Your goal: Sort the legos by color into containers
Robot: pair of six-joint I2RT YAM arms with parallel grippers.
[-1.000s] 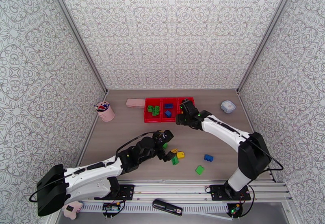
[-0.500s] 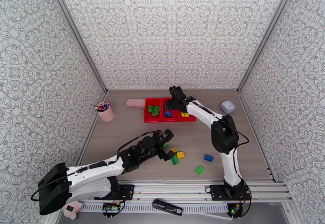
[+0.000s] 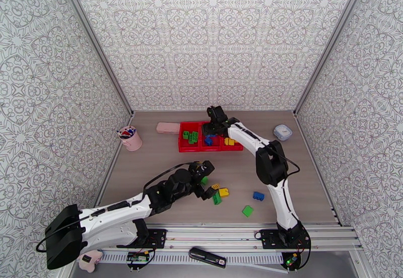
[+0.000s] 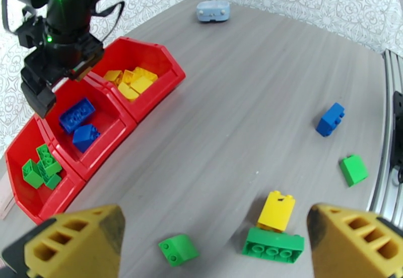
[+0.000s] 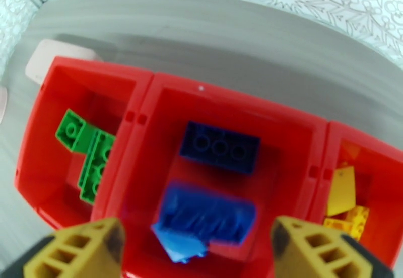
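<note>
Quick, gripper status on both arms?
Left gripper: open, holding nothing.
Right gripper: open, holding nothing, above the middle container.

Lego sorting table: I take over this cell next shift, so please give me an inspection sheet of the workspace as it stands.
Surface: grey wood-look table, no spills seen.
Job's things: three joined red bins; green legos in the left bin, blue legos in the middle, yellow legos in the right. Loose on the table: blue brick, green brick, yellow-and-green cluster.
Clutter: pink cup, pink flat box, pale round box.
Claws: left claw open above the cluster; right claw open over the middle bin.
Cables: black cable looped along the left arm.
Surroundings: patterned walls, metal rail at the near edge.
</note>
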